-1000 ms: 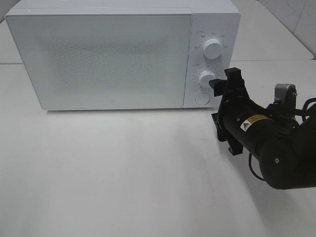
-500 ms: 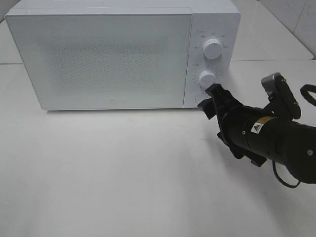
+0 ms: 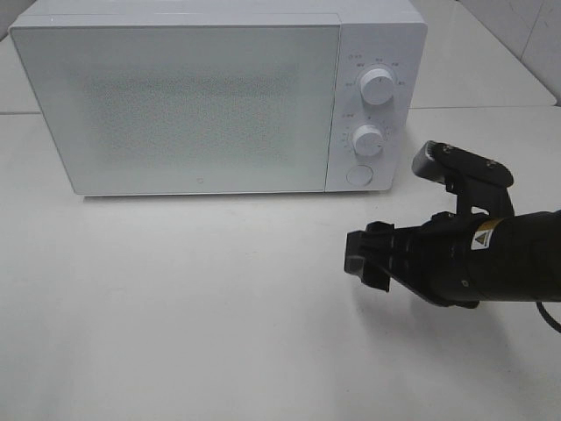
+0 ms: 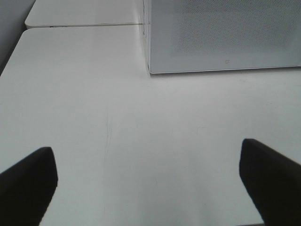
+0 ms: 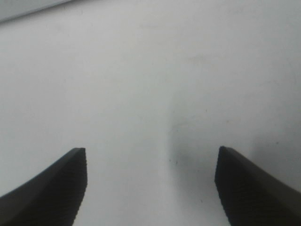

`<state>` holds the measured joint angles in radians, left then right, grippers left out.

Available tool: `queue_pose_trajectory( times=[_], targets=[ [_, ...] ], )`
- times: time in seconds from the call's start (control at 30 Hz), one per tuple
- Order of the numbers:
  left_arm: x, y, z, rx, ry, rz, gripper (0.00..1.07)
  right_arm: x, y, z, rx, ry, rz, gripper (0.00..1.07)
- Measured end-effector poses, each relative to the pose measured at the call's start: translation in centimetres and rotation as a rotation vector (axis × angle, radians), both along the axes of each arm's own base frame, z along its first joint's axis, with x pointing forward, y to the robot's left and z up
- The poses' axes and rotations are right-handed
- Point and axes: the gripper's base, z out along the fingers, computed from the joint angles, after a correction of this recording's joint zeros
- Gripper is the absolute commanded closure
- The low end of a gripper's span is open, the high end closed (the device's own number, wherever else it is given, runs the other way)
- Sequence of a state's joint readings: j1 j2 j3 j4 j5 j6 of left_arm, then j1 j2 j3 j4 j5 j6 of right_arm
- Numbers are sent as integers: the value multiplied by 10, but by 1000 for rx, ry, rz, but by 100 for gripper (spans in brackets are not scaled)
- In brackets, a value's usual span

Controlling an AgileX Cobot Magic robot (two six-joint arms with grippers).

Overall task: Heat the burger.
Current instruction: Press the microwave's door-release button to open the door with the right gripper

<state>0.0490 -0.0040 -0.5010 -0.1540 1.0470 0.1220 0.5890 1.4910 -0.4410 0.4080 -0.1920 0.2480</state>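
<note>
White plastic makes up the microwave (image 3: 202, 96), which stands at the back of the pale table (image 3: 175, 316) with its speckled, frosted door (image 3: 184, 105) shut. On the panel to the right of the door sit two round knobs, the upper knob (image 3: 376, 87) above the lower knob (image 3: 368, 140), with a round button (image 3: 358, 175) beneath them. The burger shows in no view (whether it sits behind that shut door cannot be told through the frosting).

The right arm (image 3: 491, 259), black, reaches in low from the right edge and lies nearly level over the table. It is in front of the control panel and well apart from the microwave. The right fingers (image 3: 357, 253) point toward the left of the high view. In the right wrist view the right fingers (image 5: 51, 188) stand apart with nothing between them, only table beneath.

The left fingers (image 4: 28, 183) lie outside the high view. The left wrist view shows them spread wide and empty over the table, facing the lower left corner of the microwave's door from well short of it.
</note>
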Motion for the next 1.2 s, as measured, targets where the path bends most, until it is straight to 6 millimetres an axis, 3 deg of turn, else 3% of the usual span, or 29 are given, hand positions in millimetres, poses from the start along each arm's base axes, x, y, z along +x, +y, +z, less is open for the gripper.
queue_pose_trajectory(
  times=[0.13,0.33,0.53,0.6,0.83,0.97,1.13,1.2],
  targets=[
    [0,0,0,0,0,0,1,-15,-2,3,-85,76,157,34],
    [0,0,0,0,0,0,1,-26,-4,9,-116,125,249,34],
    [0,0,0,0,0,0,1,-34,-2,41,-160,156,413,34],
    [0,0,0,0,0,0,1,-35,-3,59,-208,160,486,34],
    [0,0,0,0,0,0,1,-41,-10,98,-284,138,563,34],
    [0,0,0,0,0,0,1,-54,-21,124,-300,125,569,34],
    [0,0,0,0,0,0,1,-69,-32,137,-315,106,574,34],
    [0,0,0,0,0,0,1,-83,-44,145,-335,107,566,34]
  ],
)
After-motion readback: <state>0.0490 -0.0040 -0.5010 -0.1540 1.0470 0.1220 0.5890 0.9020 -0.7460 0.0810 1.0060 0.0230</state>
